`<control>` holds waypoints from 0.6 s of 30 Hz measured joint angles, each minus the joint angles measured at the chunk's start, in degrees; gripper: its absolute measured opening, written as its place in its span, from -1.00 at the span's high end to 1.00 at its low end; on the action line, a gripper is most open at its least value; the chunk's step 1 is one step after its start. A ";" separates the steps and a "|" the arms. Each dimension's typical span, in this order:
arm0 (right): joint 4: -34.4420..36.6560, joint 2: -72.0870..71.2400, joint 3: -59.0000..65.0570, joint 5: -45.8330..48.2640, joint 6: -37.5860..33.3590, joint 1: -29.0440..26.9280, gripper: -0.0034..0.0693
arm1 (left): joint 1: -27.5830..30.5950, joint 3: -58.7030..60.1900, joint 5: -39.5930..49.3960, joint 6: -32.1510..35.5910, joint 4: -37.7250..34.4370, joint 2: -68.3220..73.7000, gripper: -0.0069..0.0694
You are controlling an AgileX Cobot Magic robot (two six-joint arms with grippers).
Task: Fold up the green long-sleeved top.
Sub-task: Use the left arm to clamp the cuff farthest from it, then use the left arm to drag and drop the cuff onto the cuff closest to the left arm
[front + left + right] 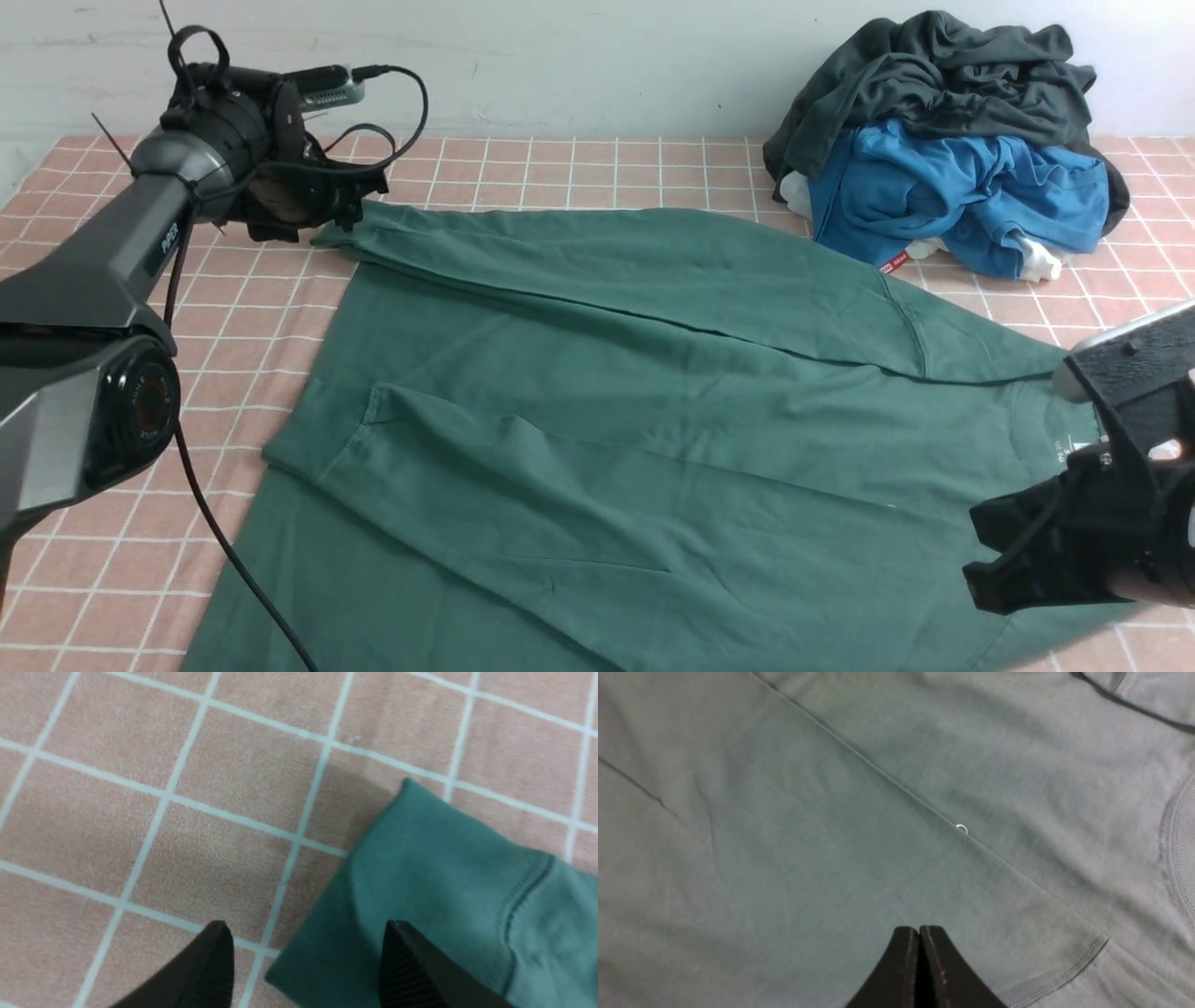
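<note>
The green long-sleeved top (607, 392) lies spread flat on the pink checked tablecloth (560, 168), neck to the right, both sleeves folded across the body. My left gripper (308, 210) is open at the far left, low over the far sleeve's cuff (420, 872). In the left wrist view the gripper (306, 928) has one finger over the cuff and one over bare cloth. My right gripper (990, 560) hovers at the near right by the neck. In the right wrist view it (919, 928) is shut and empty above the shirt's fabric (831, 835).
A pile of clothes sits at the back right: a dark grey garment (943, 75) on top of a blue garment (952, 196). The left arm's black cable (224, 551) hangs over the near left of the table. A white wall stands behind.
</note>
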 joint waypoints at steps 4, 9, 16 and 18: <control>0.00 0.00 0.00 -0.11 0.00 0.00 0.93 | 0.65 -0.22 0.39 -0.44 -2.11 1.18 0.05; 0.00 0.00 0.00 -0.11 0.00 0.00 0.93 | 0.94 -0.43 0.85 3.82 -7.13 0.31 0.75; 0.00 0.00 0.00 -0.11 0.00 0.00 0.93 | 0.61 -0.45 6.09 13.56 -12.61 -7.75 0.80; 0.00 0.00 0.00 -0.11 0.00 0.00 0.93 | 0.29 -0.69 13.90 18.32 -13.47 -13.37 0.80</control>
